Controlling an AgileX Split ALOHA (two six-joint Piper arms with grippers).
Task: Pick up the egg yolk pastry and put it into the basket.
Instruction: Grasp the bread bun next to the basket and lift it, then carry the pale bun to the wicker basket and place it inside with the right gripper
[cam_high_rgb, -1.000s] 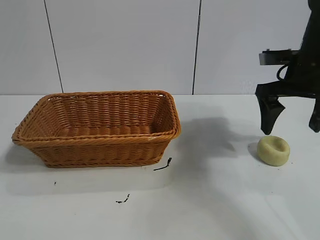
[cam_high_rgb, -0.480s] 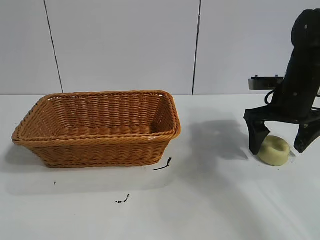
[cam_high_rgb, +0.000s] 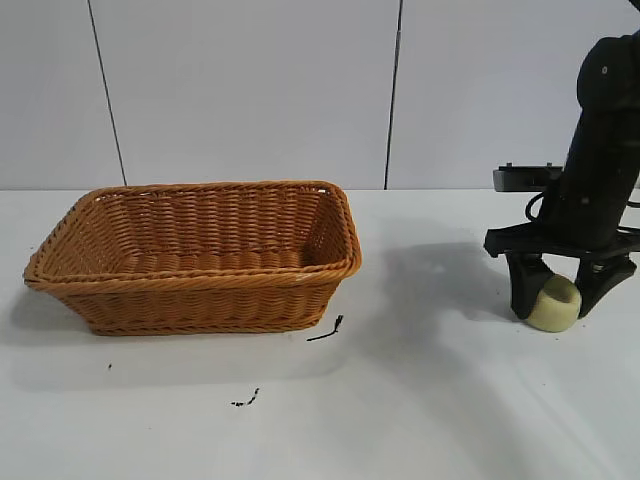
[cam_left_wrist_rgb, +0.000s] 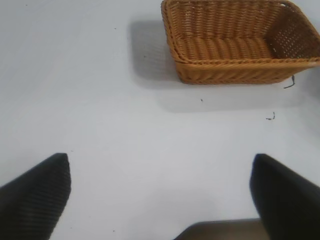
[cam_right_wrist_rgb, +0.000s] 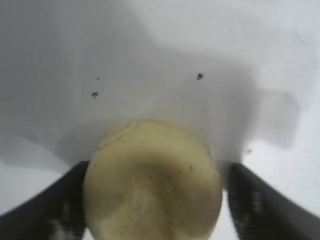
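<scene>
White counter (cam_high_rgb: 430, 400) carries everything. Right pincer (cam_high_rgb: 554, 297) points down, its fingers (cam_high_rgb: 524, 290) clamped on the egg yolk pastry (cam_high_rgb: 555, 303) between them. Well off to its side stands the basket (cam_high_rgb: 195, 255). Left pincer (cam_left_wrist_rgb: 160, 192) is spread apart.

The pale yellow egg yolk pastry (cam_right_wrist_rgb: 152, 182), dimpled top facing up, sits on the white desk (cam_right_wrist_rgb: 165, 50) between the right pincer's (cam_right_wrist_rgb: 152, 200) two dark fingers (cam_right_wrist_rgb: 47, 200), which press against its opposite sides, small dark specks (cam_right_wrist_rgb: 199, 76) scattered beyond it.
</scene>
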